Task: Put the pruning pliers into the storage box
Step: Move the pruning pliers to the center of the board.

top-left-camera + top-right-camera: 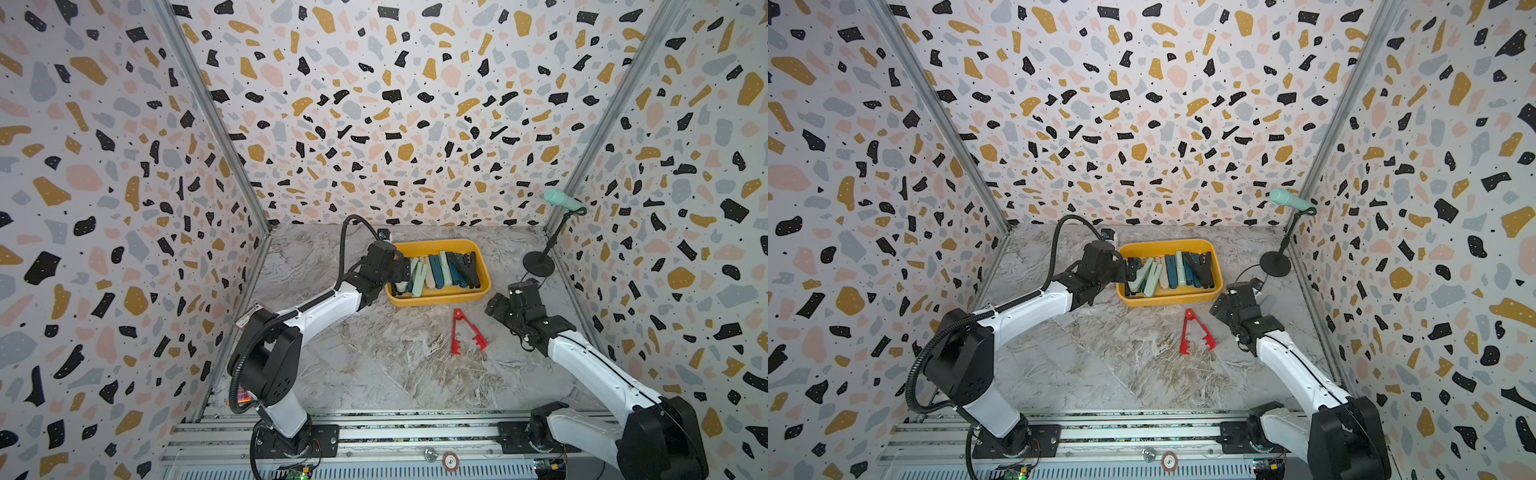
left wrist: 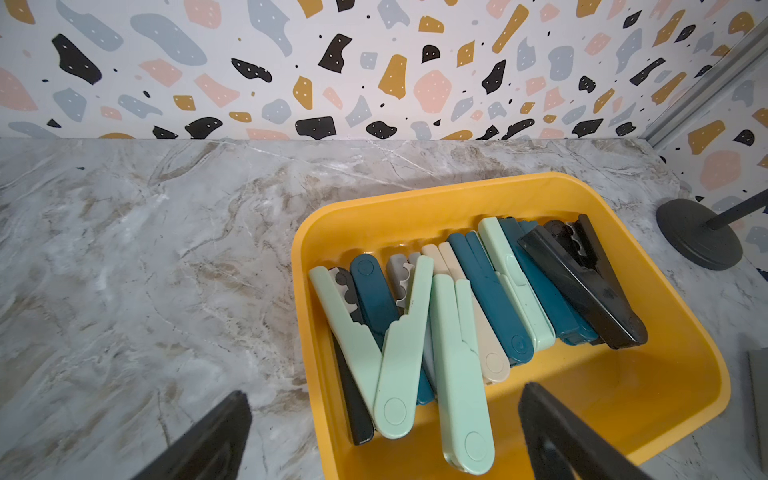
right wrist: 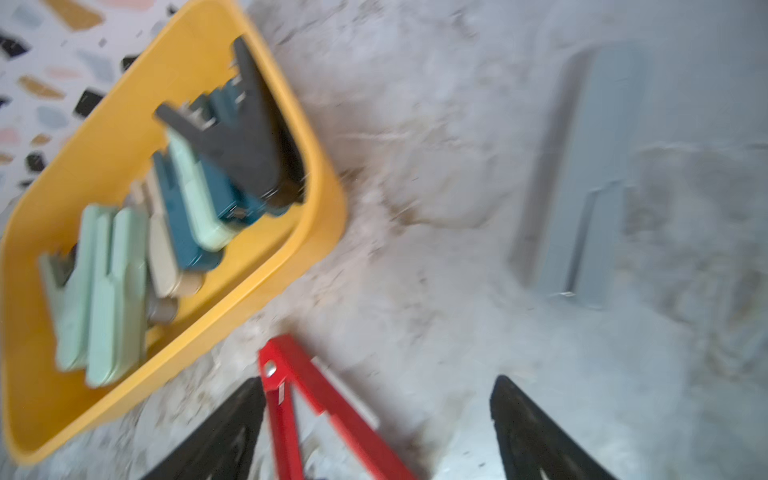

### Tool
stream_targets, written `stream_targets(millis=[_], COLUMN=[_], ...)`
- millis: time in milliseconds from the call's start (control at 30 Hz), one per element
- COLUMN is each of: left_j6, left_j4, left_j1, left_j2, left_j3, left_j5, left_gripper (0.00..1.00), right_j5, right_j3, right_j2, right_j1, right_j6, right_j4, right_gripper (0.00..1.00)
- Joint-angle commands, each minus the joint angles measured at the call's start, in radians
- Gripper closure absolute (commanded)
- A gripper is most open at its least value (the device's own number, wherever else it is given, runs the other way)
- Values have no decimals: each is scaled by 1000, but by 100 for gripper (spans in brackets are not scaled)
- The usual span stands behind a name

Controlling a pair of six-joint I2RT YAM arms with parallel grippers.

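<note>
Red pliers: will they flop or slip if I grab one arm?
Probably stiff: the red pliers have flat, straight arms. Lifted by one, the other may swing; they lie spread at the hinge. Pushed, they'd likely slide on the smooth table, not roll.

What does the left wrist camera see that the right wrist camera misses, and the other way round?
Only the left wrist view: the black round base of the microphone stand beside the storage box, and the open left hand. Only the right wrist view: the red pruning pliers, spread on the table outside the box, by one finger of the open right hand. Both: the yellow box and the teal, mint, beige and black pliers piled in it; the right wrist picture is blurred.
</note>
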Motion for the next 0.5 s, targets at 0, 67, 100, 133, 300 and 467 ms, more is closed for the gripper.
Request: stream_targets(millis=[0,67,100,133,300,467], left_j6=[-1,1,3,5,11,25], left_j4=[77,82,82,84,91,79], left_j1=[-3,-5,-5,-5,-5,-5], left_j2=[-47,-53,-56,-60,-77,-86], left_j3=[-34,-46,-50,-56,-78,-94], left_j5=[28,23,20,16,8,-14], left_gripper=[1,0,0,0,0,0], right_j5=[-64,-81,-85,-92,-166,-227], right_j3=[-34,-43,-45,-45,-63,-16], right_j2=[5,22,32,44,119,247], right_j1=[-136,-204,-229,-253,-342,-362], right_j6=[-105,-135,-144,-154,-181,-223], right_j4=[-39,-20,-13,-8,80,141], right_gripper=[10,7,7,6,6,6])
